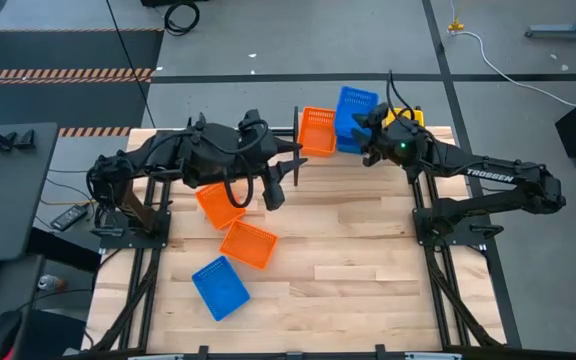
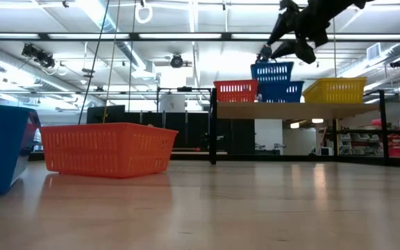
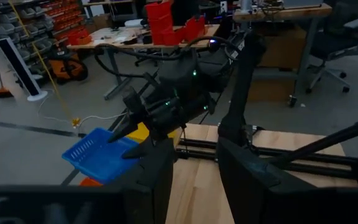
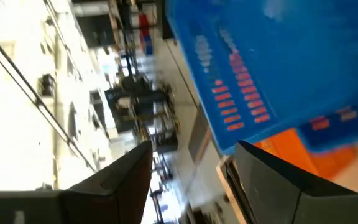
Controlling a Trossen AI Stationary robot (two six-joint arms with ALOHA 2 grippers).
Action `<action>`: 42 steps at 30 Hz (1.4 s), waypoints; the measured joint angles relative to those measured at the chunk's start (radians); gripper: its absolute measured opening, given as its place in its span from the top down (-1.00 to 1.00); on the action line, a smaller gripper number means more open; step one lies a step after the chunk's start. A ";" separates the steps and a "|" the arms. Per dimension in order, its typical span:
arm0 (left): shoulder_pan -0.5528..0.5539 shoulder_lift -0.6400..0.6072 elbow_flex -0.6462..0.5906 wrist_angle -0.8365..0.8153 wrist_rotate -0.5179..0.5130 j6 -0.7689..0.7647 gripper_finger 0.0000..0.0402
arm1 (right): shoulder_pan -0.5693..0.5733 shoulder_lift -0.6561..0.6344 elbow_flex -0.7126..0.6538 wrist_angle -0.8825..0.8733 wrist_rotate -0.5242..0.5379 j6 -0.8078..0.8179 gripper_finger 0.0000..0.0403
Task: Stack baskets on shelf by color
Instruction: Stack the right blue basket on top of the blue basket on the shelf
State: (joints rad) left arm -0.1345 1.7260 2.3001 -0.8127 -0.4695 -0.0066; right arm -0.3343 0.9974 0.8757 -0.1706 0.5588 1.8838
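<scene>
The shelf (image 2: pixel 290 109) stands at the table's far edge. On it sit an orange basket (image 2: pixel 236 90), a blue basket (image 2: pixel 287 91) and a yellow basket (image 2: pixel 334 89). A second blue basket (image 2: pixel 271 71) rests nested in the first, shifted a little toward the orange one. My right gripper (image 2: pixel 273 50) hangs open beside that top blue basket (image 4: pixel 272 68), fingers at its edge. My left gripper (image 3: pixel 194 146) stands open and empty, raised above the table's middle (image 1: pixel 286 170).
Two orange baskets (image 1: pixel 218 205) (image 1: pixel 248 243) and one blue basket (image 1: pixel 220 286) lie on the tabletop's left half, below my left arm. The table's right half (image 1: pixel 368 260) is bare wood. In the low view an orange basket (image 2: pixel 106 148) stands close in front.
</scene>
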 joint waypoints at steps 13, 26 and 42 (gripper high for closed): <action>0.071 0.001 0.000 0.034 -0.001 0.032 0.34 | 0.086 -0.006 0.000 0.170 -0.091 -0.202 -0.16; 0.127 0.003 0.000 0.162 0.026 0.093 0.34 | -0.005 -0.104 0.045 0.195 -0.377 -0.759 -0.11; 0.320 0.125 -0.001 0.180 0.483 -0.136 0.34 | -0.031 -0.095 0.393 -0.643 -0.445 -1.495 -0.10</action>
State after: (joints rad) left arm 0.1852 1.8505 2.2990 -0.6330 0.0137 -0.1422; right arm -0.3653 0.9023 1.2682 -0.8136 0.1142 0.3891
